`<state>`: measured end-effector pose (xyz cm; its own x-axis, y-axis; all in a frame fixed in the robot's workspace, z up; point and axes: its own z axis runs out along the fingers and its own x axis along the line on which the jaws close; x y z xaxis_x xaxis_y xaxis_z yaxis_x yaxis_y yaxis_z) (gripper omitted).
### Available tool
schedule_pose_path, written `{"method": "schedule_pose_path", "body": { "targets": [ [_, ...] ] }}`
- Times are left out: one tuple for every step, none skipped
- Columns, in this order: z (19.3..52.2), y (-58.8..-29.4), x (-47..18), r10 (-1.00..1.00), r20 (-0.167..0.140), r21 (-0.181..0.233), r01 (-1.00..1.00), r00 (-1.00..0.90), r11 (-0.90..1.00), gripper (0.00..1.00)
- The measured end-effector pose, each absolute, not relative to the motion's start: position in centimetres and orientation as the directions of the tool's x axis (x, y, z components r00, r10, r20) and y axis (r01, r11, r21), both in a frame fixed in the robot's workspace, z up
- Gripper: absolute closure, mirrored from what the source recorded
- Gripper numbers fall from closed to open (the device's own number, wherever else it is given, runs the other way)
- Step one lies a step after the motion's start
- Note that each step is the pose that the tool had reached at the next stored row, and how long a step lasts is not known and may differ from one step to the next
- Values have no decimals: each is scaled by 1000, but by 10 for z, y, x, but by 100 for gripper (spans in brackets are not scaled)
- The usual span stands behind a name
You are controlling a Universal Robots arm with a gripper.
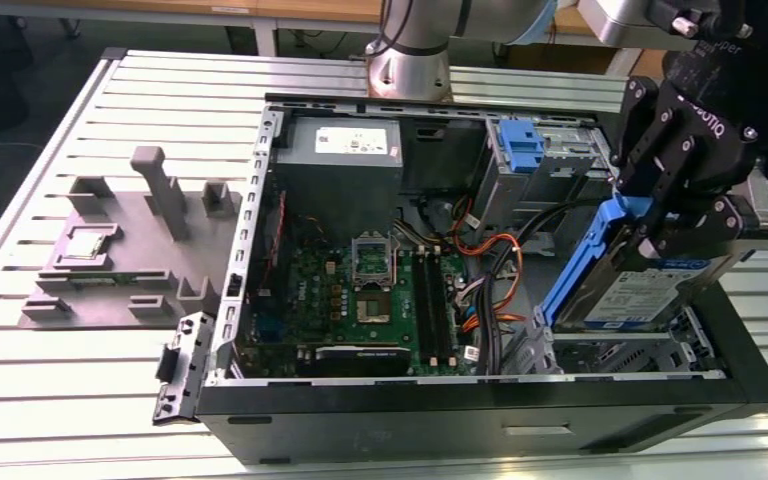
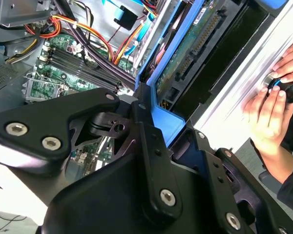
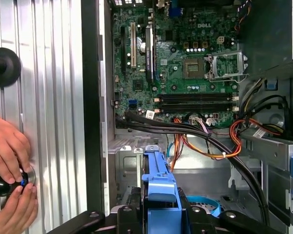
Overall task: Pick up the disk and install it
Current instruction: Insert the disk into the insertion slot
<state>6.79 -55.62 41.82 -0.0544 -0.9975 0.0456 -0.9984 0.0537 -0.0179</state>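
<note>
Disk (image 1: 635, 290) hangs in the right half of the exterior view, directly below the gripper (image 1: 664, 225), which we read as clamped on its upper end by the blue rails. Its long axis runs steeply, with the top leaning toward the frame's right. The lower end dips inside the open computer case (image 1: 491, 398), just above the grey drive cage (image 1: 611, 352) at lower right. The motherboard (image 1: 364, 290) lies well apart toward the centre. In the first wrist view, a person's hands grip a black knob on the bench (image 3: 53, 97) beside the case.
</note>
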Motion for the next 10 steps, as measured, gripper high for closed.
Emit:
{"method": "schedule_pose_path", "body": {
  "targets": [
    [418, -556, 68, -997, 46, -18, -998, -54, 54, 63],
    [417, -556, 68, -997, 46, -17, -998, -55, 54, 63],
    [417, -557, 68, -997, 46, -17, -998, -55, 54, 63],
    [416, -557, 68, -997, 46, -17, -998, -55, 54, 63],
    [415, -557, 68, -997, 46, -17, -998, -55, 54, 63],
    [415, -557, 68, -997, 46, -16, -998, -55, 54, 63],
    [414, -557, 68, -997, 46, -16, -998, -55, 54, 63],
    [414, -557, 68, -997, 46, -16, -998, -55, 54, 63],
    [413, -557, 68, -997, 46, -16, -998, -55, 54, 63],
    [412, -557, 68, -997, 46, -15, -998, -55, 54, 63]
  ]
}}
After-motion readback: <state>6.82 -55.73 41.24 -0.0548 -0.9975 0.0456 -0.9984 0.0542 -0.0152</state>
